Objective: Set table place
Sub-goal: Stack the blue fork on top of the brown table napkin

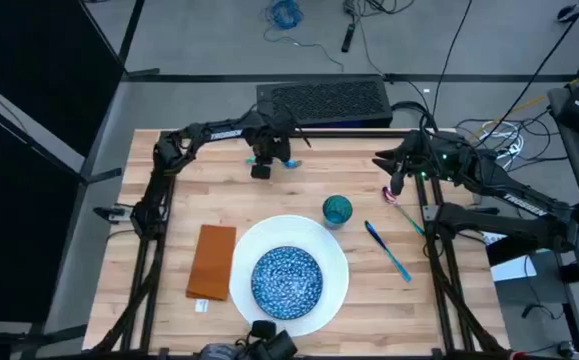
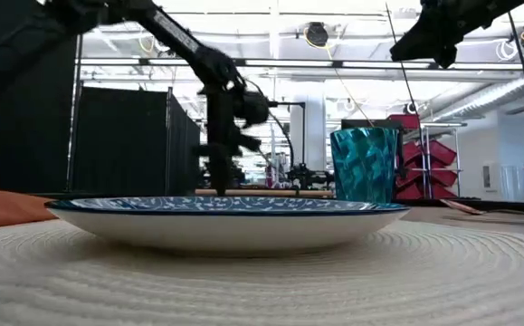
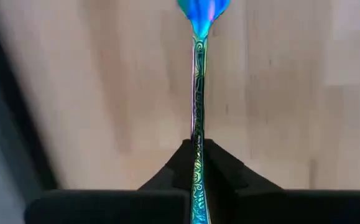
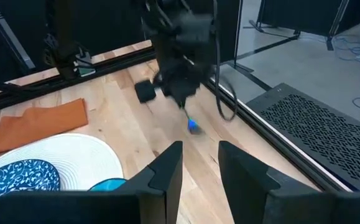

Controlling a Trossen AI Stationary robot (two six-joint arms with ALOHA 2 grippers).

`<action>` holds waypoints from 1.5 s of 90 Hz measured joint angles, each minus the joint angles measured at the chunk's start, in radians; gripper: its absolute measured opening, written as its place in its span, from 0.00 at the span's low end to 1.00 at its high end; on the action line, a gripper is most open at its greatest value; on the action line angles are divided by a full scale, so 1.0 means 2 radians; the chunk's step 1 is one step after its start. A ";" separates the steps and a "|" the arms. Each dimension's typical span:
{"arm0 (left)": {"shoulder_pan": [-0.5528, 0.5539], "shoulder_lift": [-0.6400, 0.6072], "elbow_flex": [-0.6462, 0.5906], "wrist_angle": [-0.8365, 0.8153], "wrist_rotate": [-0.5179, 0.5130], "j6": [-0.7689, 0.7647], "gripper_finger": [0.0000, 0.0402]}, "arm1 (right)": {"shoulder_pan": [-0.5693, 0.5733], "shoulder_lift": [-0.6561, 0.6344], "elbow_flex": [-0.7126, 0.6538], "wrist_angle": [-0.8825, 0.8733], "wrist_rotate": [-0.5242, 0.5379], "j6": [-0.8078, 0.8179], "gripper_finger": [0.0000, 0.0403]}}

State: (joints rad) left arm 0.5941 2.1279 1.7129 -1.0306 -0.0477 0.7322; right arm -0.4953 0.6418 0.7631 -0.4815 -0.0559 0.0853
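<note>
A white round woven placemat lies at the table's near middle with a blue patterned plate [image 1: 287, 283] on it. An orange-brown napkin [image 1: 212, 262] lies flat to its left, and a teal cup [image 1: 337, 210] stands at its far right. One slim teal-blue cutlery piece [image 1: 387, 250] lies on the wood to the right of the plate. My left gripper [image 1: 264, 162], over the table's far middle, is shut on another teal-blue cutlery piece [image 3: 198, 81]. My right gripper [image 4: 198, 163] hovers open over the far right, with nothing between its fingers. My left gripper pinches the cutlery piece's slim handle [image 3: 196, 152] between its two fingers, which lie along the handle. The blue head end [image 4: 192, 126] sticks out past the fingertips, slanting down toward the wood. Whether that end touches the table, I cannot tell.
A black perforated box [image 1: 321, 102] stands at the table's far edge, just behind my left gripper. A small pinkish piece [image 1: 397, 198] lies under my right gripper. Bare wood [image 1: 219, 195] stretches between the far edge and the placemat.
</note>
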 joint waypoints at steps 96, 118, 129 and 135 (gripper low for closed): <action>-0.150 -0.378 -0.142 -0.230 0.154 -0.504 0.00 | 0.000 -0.011 0.000 -0.008 -0.001 -0.003 0.23; -0.201 -0.437 -0.230 -0.221 0.134 -0.569 0.00 | 0.000 -0.011 0.000 -0.008 -0.001 0.016 0.23; -0.219 -0.466 -0.293 -0.203 0.142 -0.602 0.00 | 0.000 -0.011 0.000 -0.008 -0.001 0.017 0.23; -0.230 -0.473 -0.333 -0.165 0.157 -0.621 0.00 | 0.000 -0.011 0.000 -0.008 -0.001 0.017 0.23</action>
State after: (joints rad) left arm 0.1334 1.1816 1.0474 -1.3603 0.2657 -0.5090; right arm -0.4953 0.6193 0.7631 -0.4970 -0.0582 0.1196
